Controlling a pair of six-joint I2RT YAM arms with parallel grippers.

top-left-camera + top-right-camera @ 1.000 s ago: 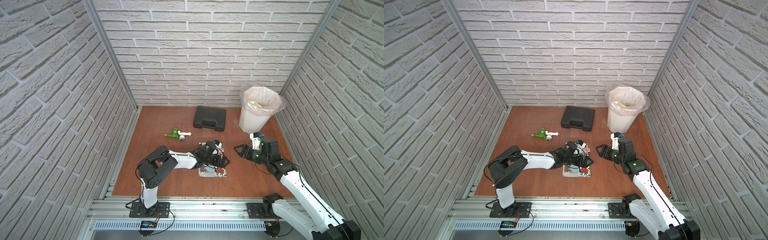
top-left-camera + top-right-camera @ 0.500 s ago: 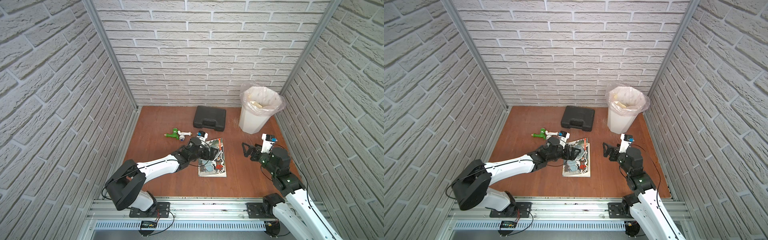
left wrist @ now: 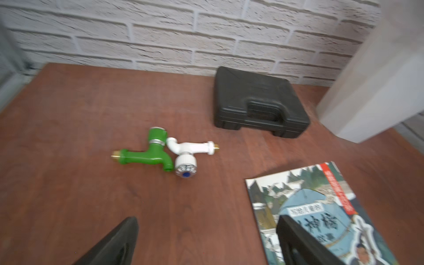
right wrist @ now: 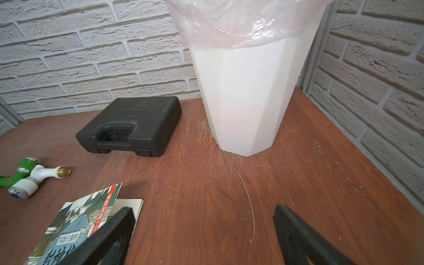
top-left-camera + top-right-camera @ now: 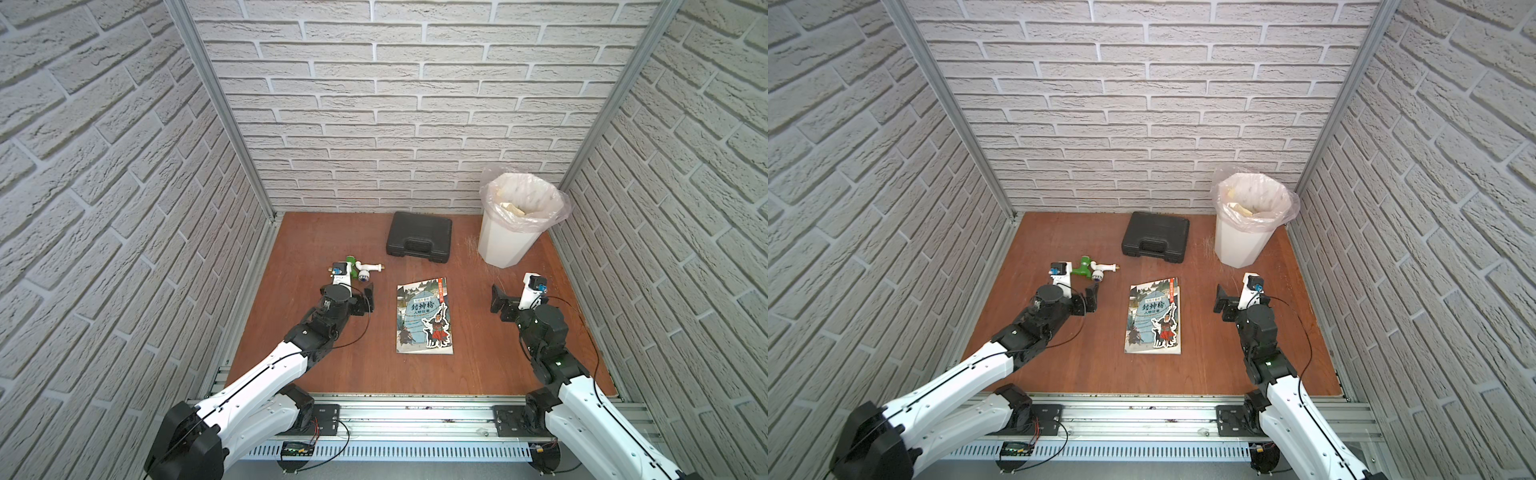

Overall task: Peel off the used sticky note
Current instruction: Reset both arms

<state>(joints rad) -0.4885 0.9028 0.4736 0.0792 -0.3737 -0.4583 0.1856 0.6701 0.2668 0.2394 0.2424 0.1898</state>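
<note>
Two robot arms flank a picture book (image 5: 424, 318) lying cover-up at the centre of the worktop (image 5: 332, 365). The left hand (image 5: 366, 300), centre left, and the right hand (image 5: 500, 304), centre right, both stand with jaws spread wide, holding and touching nothing. No sticky note shows on the cover. Pale yellow slips (image 5: 513, 208) lie in the lined bin (image 5: 505, 245) at upper right, but whether one is the note cannot be told. The peel looks finished, unless the note hides inside; the next move would be drawing both arms back to rest.
</note>
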